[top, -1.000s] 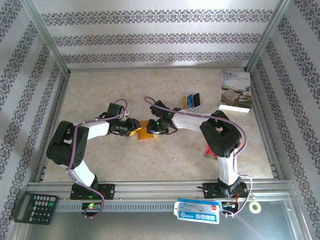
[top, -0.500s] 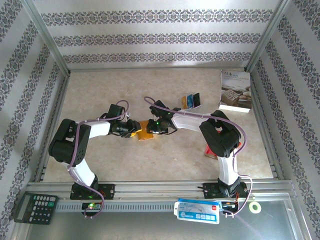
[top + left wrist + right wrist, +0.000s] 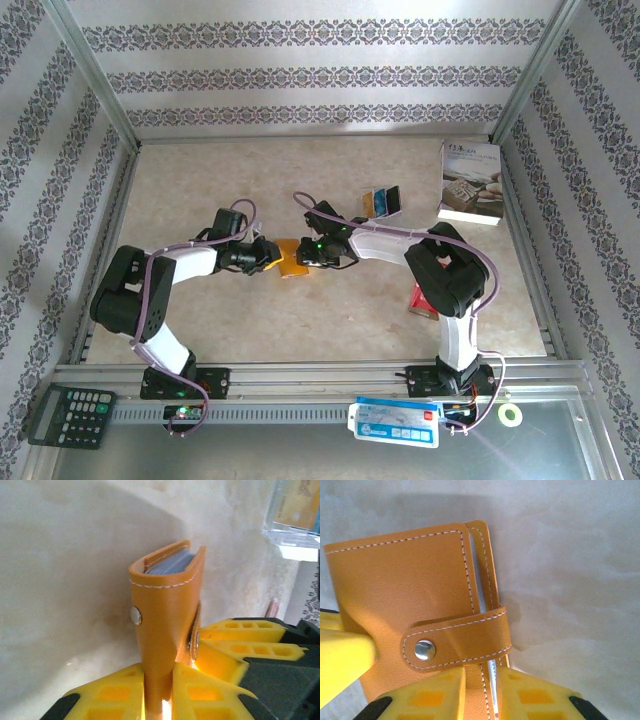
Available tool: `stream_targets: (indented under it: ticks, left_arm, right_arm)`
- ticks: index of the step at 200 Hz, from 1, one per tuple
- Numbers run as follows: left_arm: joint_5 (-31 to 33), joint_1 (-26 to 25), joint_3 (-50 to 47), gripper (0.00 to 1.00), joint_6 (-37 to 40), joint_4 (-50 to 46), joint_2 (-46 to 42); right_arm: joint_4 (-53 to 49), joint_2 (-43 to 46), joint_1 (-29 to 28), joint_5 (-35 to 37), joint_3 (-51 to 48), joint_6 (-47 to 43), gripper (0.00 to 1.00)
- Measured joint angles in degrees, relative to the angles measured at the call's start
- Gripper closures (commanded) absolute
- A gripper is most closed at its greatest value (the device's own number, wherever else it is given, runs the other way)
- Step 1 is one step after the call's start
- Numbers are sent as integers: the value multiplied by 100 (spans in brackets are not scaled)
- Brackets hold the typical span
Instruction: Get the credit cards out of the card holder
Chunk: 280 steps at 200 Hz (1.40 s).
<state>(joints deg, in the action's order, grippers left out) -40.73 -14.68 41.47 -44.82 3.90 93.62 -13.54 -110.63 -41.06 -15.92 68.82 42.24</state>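
Card holder [image 3: 291,259] lies at centre of table [image 3: 200,180] btwn both arms, snap tab [image 3: 455,640] fastened. L gripper [image 3: 157,692] clamps spine side; R gripper [image 3: 481,695] pinches tab-side edge. Opposed grips likely steady it for unsnapping.

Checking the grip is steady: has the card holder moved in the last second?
No, not noticeably: in the top view the card holder lies in the same spot relative to the loose cards.
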Motion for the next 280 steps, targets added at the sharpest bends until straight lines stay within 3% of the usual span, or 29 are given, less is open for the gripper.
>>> stream_targets:
  ticks: [53,111,209,280]
  left_arm:
    - [2,0,24,94,184,-57,-243]
    - [2,0,146,99,267,-190,-243]
    - [2,0,175,100,286,-227,-243]
    - [127,-13,205,100,337,-426,-240]
  right_arm:
    - [247,461,186,-4,-146,-66,68]
    - [306,323,129,-262,247,-173,58]
    - [55,-144,103,-426,468,-214,50]
    - [-291,-205,72,-175,608,-260,54]
